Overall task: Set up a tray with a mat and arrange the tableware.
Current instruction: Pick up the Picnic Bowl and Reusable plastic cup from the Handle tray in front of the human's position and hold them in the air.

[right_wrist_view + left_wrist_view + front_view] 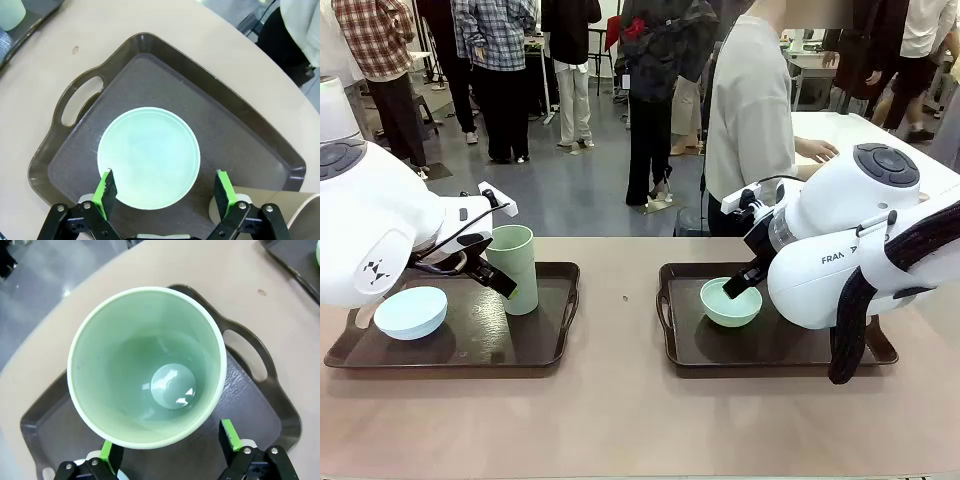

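Two dark brown trays lie on the table. On the left tray (550,275) stand a pale blue bowl (410,312) and a tall pale green cup (512,268). My left gripper (492,272) is open beside that cup (145,365), with its green pads (229,436) apart at the near side of the rim. The right tray (685,355) holds a mint green bowl (731,302). My right gripper (165,194) hangs open over this bowl (148,155), one finger on each side. A tan rounded shape (270,207), perhaps a cup, shows beside it. The mat is out of view.
A person in a white top (750,110) stands at the far side, one hand on a white table behind. A small crumb (625,298) lies between the trays. Bare tabletop (620,420) runs along the near edge.
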Robot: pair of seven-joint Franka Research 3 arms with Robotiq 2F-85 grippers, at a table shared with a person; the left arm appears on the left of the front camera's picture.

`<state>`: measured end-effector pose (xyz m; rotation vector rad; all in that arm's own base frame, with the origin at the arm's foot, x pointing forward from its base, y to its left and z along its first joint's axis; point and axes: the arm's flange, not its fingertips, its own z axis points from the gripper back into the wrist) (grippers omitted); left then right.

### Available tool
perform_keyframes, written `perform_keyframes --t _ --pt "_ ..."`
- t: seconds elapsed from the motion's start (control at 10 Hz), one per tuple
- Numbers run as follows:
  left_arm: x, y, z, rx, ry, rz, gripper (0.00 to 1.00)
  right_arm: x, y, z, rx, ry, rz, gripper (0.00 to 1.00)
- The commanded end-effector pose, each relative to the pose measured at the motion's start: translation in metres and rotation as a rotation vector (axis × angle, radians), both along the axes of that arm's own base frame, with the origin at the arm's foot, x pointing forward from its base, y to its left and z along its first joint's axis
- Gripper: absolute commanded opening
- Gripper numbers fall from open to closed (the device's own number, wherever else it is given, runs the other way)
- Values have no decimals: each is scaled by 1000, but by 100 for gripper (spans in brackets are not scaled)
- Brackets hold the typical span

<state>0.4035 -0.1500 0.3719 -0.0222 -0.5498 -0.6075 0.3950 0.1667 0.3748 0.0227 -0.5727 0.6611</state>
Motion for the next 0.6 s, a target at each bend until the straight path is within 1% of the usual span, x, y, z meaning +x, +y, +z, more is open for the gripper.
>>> perform_keyframes --t 0.0,0.5 --pt "0 0 0 0 0 0 100 0 0 0 0 0 0 100" --pt "0 0 0 0 0 0 100 0 0 0 0 0 0 100"
